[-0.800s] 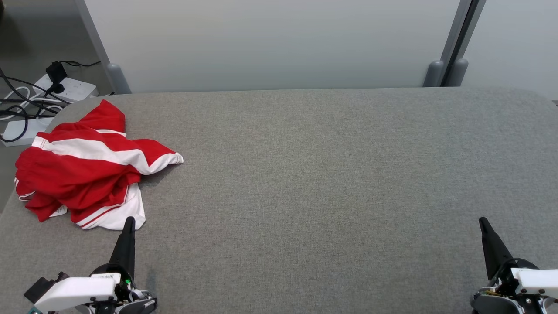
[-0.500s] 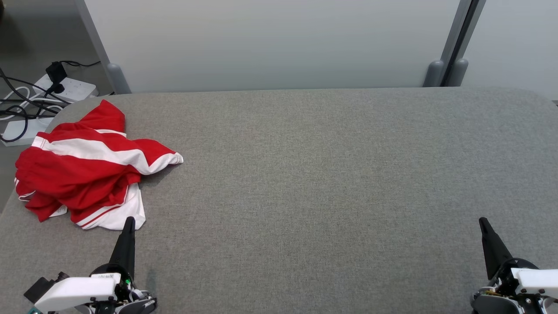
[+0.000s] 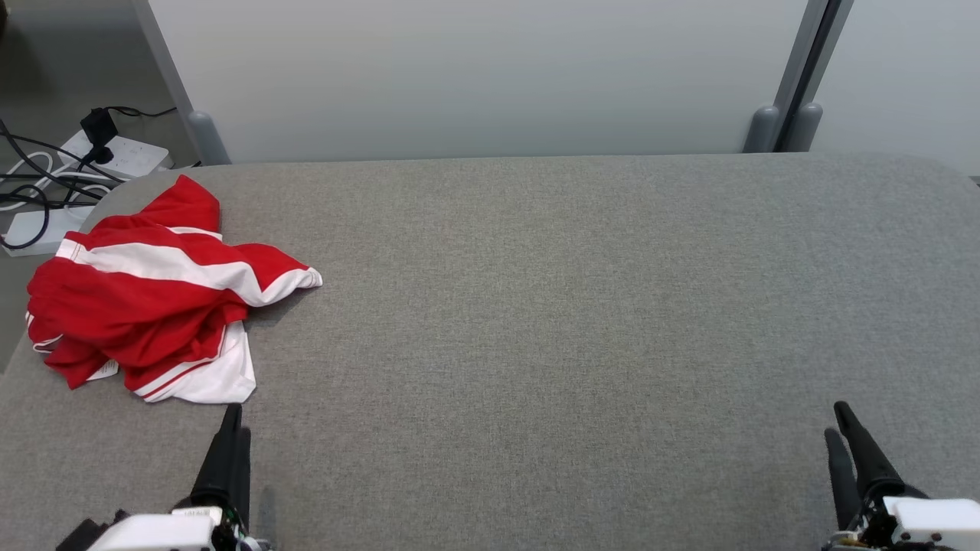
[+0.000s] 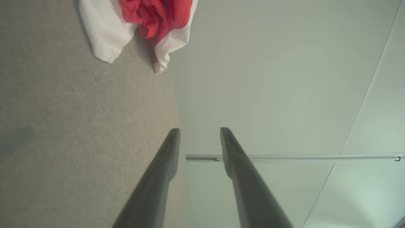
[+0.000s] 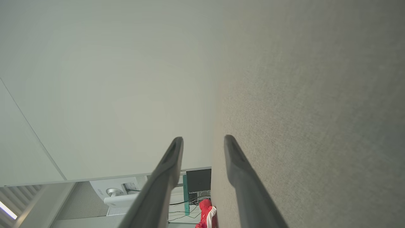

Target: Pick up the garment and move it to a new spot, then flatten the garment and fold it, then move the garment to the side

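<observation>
Lying crumpled left on the worktop (image 3: 551, 306) near power strips (image 3: 115, 157), the garment (image 3: 145, 306) faces left hand (image 3: 237, 421) and right hand (image 3: 834, 419), both parted, empty.

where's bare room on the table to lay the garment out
Bare grey table stretches from the garment across to the right edge, and down between the left gripper and right gripper. Crowded only at the left, where the garment lies.

Left gripper (image 3: 236, 422) and right gripper (image 3: 834, 421) each have two long tapered dark fingers (image 3: 222, 467) on white wrist housings (image 3: 930, 514) with black fittings.
</observation>
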